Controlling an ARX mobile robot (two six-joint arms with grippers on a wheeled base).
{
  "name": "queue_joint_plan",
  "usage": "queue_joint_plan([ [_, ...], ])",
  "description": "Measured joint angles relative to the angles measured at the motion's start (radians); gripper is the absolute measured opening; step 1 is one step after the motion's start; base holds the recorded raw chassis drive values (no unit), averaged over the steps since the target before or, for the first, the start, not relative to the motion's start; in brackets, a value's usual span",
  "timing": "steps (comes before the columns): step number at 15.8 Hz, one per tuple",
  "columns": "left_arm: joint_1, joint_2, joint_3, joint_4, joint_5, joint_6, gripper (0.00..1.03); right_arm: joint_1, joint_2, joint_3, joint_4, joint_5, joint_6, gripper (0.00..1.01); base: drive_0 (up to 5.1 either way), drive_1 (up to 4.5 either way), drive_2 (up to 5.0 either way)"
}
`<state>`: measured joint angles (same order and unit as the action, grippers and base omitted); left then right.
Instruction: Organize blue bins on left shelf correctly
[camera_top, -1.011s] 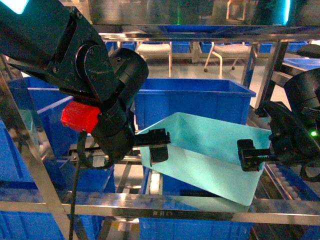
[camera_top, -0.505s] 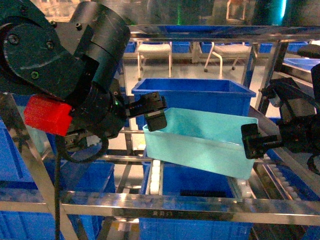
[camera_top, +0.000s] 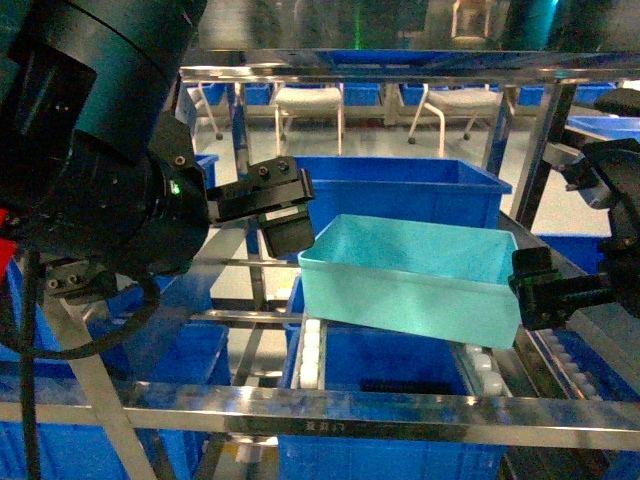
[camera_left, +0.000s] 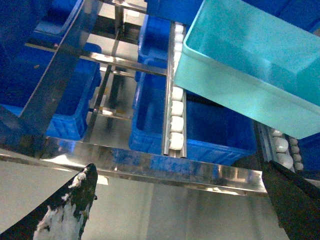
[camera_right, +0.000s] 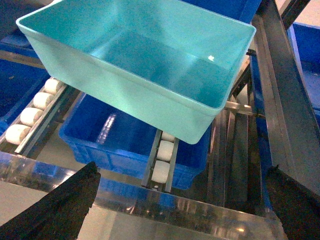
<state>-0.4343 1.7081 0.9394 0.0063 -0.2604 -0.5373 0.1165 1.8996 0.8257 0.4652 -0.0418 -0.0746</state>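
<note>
A pale turquoise blue bin (camera_top: 410, 290) lies on the white roller tracks (camera_top: 310, 355) of the left shelf (camera_top: 350, 412), slanting a little down to the right, open side up and empty inside (camera_right: 165, 55). My left gripper (camera_top: 275, 205) hangs by the bin's upper left corner. In the left wrist view the gripper (camera_left: 180, 200) is open with nothing between its fingers, and the bin (camera_left: 250, 75) lies well beyond them. My right gripper (camera_top: 545, 295) sits just off the bin's right end. The right wrist view shows it (camera_right: 180, 200) open too, short of the bin.
A dark blue crate (camera_top: 400, 190) stands behind the bin and another (camera_top: 390, 375) sits on the level below. More dark crates (camera_left: 70, 100) fill the lower left. The steel front rail (camera_right: 165, 210) runs across just ahead of both grippers. Slanted posts (camera_top: 540, 140) flank the bay.
The bin has swung down from a steep tilt to nearly level on the rollers. Both grippers, earlier at its ends, have come away; the left arm rose toward the camera.
</note>
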Motion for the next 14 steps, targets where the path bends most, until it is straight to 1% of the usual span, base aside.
queue_joint_plan([
  [2, -0.005, -0.077, -0.042, -0.035, -0.023, -0.006, 0.98, -0.007, -0.07, -0.056, -0.004, -0.004, 0.002, 0.98, 0.0, 0.0, 0.0],
  [3, -0.005, -0.103, -0.048, -0.058, -0.023, -0.013, 0.98, -0.013, -0.096, -0.084, 0.003, -0.004, 0.002, 0.98, 0.0, 0.0, 0.0],
  [4, -0.005, -0.126, -0.05, -0.086, -0.007, -0.031, 0.98, -0.015, -0.116, -0.11, -0.008, -0.004, 0.002, 0.98, 0.0, 0.0, 0.0],
  [5, -0.011, -0.158, -0.061, -0.115, -0.013, -0.046, 0.98, -0.02, -0.138, -0.142, -0.005, -0.014, 0.002, 0.98, 0.0, 0.0, 0.0],
  [6, -0.021, -0.197, -0.066, -0.145, -0.02, -0.07, 0.98, -0.021, -0.173, -0.169, -0.011, -0.017, 0.002, 0.98, 0.0, 0.0, 0.0],
  [7, -0.034, -0.239, -0.077, -0.158, -0.037, -0.093, 0.98, -0.026, -0.215, -0.195, -0.015, -0.035, 0.002, 0.98, 0.0, 0.0, 0.0],
  [8, -0.049, -0.275, -0.088, -0.176, -0.051, -0.112, 0.98, -0.033, -0.257, -0.225, -0.01, -0.04, -0.001, 0.98, 0.0, 0.0, 0.0],
  [10, -0.068, -0.315, -0.112, -0.225, -0.061, -0.135, 0.98, -0.045, -0.32, -0.274, -0.05, -0.057, -0.002, 0.98, 0.0, 0.0, 0.0],
  [11, -0.075, -0.319, -0.114, -0.255, -0.081, -0.136, 0.98, -0.045, -0.351, -0.293, -0.084, -0.068, -0.001, 0.98, 0.0, 0.0, 0.0],
  [12, -0.08, -0.32, -0.114, -0.273, -0.088, -0.132, 0.98, -0.045, -0.389, -0.299, -0.123, -0.098, 0.009, 0.98, 0.0, 0.0, 0.0],
  [14, -0.082, -0.322, -0.114, -0.27, -0.089, -0.128, 0.98, -0.045, -0.41, -0.297, -0.118, -0.112, 0.024, 0.98, 0.0, 0.0, 0.0],
])
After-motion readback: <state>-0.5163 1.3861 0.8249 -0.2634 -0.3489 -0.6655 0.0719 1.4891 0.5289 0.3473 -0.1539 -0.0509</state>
